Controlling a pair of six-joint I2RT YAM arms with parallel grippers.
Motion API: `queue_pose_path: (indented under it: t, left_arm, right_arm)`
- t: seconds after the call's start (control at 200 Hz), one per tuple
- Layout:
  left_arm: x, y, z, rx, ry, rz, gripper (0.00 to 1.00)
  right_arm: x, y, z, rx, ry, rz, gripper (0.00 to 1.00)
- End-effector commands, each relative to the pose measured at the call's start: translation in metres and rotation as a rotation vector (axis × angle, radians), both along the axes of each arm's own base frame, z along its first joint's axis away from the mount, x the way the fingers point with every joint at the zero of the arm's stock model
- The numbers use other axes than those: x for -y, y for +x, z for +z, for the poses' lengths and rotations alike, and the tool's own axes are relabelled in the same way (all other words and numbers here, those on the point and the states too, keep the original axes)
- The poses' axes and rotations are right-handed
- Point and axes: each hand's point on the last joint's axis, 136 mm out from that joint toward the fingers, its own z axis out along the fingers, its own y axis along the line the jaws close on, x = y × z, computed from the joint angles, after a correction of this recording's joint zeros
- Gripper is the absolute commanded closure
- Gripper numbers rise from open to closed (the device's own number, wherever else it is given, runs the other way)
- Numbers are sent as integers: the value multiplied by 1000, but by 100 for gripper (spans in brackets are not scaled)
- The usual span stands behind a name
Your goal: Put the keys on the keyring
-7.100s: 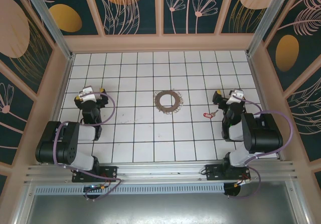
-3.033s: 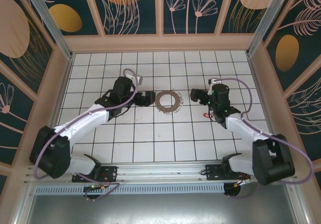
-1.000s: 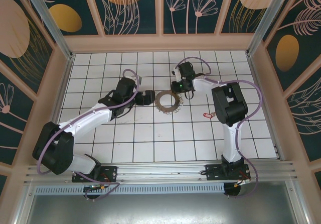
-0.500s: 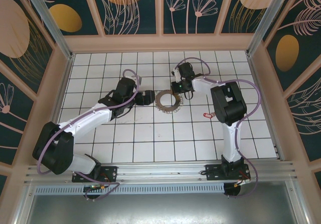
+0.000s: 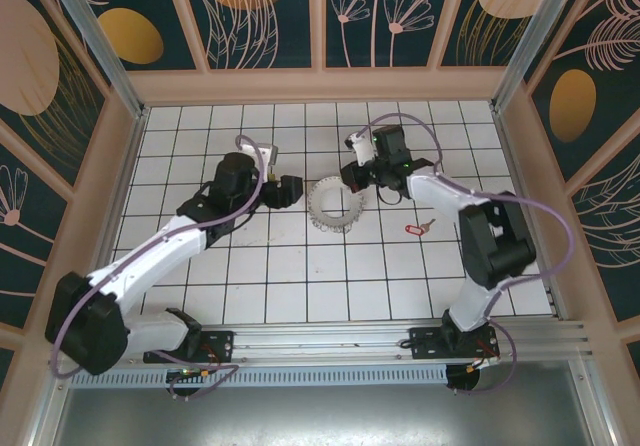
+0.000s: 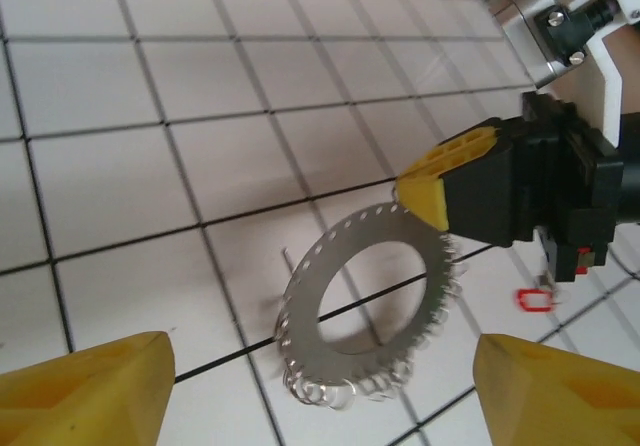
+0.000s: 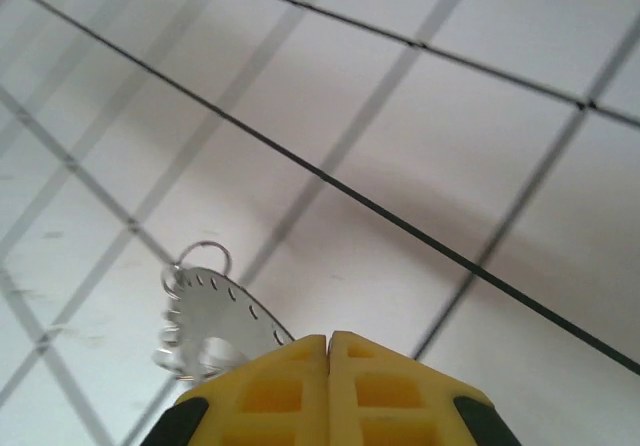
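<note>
The key (image 5: 415, 229) lies alone at four o'clock of the keyring (image 5: 332, 204), well apart. At nine, the left gripper (image 5: 288, 191) is spread wide; at one, the right gripper (image 7: 327, 354) pinches the rim. Best to hold that ring steady for threading. White tiled floor (image 5: 300, 276), dark floral walls (image 5: 270, 16) beyond.

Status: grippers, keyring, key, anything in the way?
Right gripper shut on keyring rim. Left gripper open beside the ring, not touching. Key lies apart from the ring, ungripped. No obstruction seen.
</note>
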Motion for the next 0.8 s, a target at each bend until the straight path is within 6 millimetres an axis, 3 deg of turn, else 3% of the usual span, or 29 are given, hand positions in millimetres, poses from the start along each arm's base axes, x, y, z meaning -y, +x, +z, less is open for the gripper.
queue_pose_path:
  t: [0.0, 0.165, 0.375, 0.566, 0.796]
  left_arm:
    - [10, -22, 35, 127, -55, -134, 25]
    - [14, -56, 82, 286, -153, -268, 28]
    - [19, -83, 112, 377, -176, -405, 42]
    - [34, -101, 128, 385, -215, -550, 54]
    - [42, -124, 147, 443, -268, -701, 52]
  right_arm:
    - [-26, -39, 61, 123, 193, 230, 100]
    - [-32, -89, 119, 199, 374, 433, 100]
    - [-27, -138, 174, 298, 525, 614, 100]
    - [-19, -166, 200, 344, 602, 708, 100]
    - [-18, -182, 212, 359, 625, 769, 100]
